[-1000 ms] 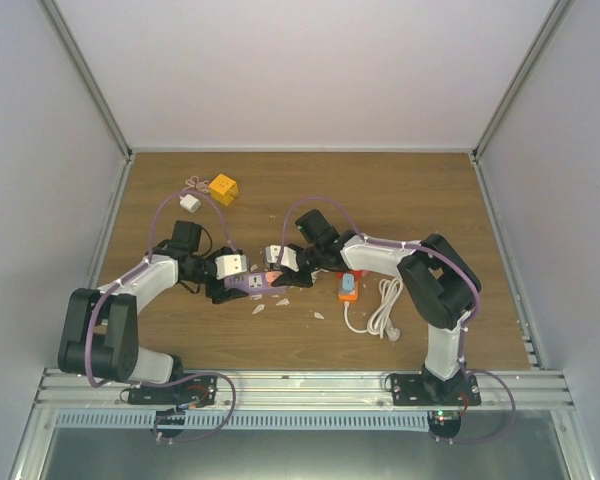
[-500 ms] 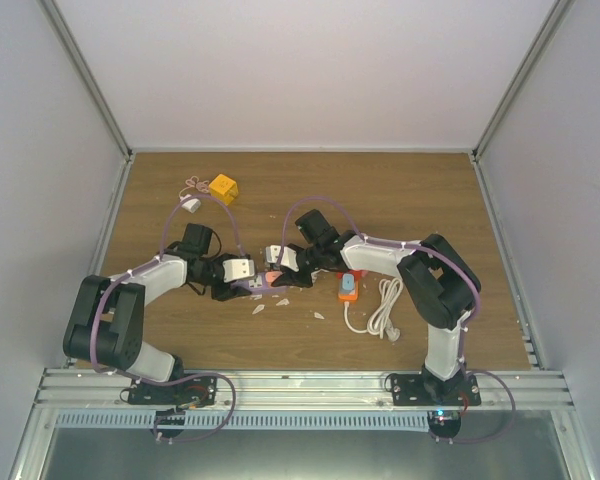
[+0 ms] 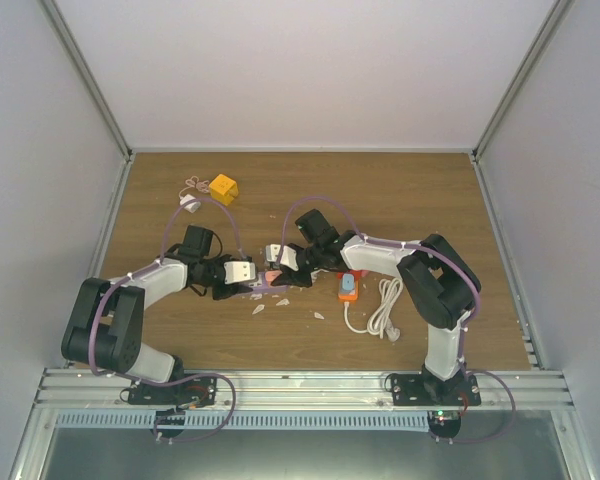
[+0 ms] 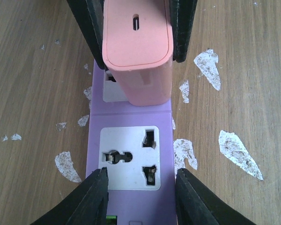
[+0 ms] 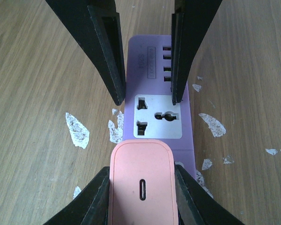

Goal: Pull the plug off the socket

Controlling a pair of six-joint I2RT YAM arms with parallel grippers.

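A purple socket strip [image 3: 250, 288] lies on the wooden table, its white socket face [image 4: 129, 158] upward. A pink plug [image 4: 137, 51] stands plugged into the strip's far end. My right gripper [image 5: 140, 197] is shut on the plug [image 5: 140, 187], one finger on each side. My left gripper [image 4: 142, 197] straddles the strip's other end, its fingers [image 4: 91, 194] part open just over the strip [image 4: 131, 110]. In the top view the left gripper [image 3: 250, 283] and the right gripper [image 3: 277, 272] face each other over the strip.
An orange-and-white extension block [image 3: 348, 287] with a coiled white cord [image 3: 385, 310] lies right of the strip. A yellow cube [image 3: 223, 188] and a small white adapter [image 3: 189, 203] sit at the back left. White scuff marks [image 4: 236, 149] dot the wood.
My left arm has come down toward the strip and its jaws have narrowed over the strip. The right gripper has stayed on the plug.
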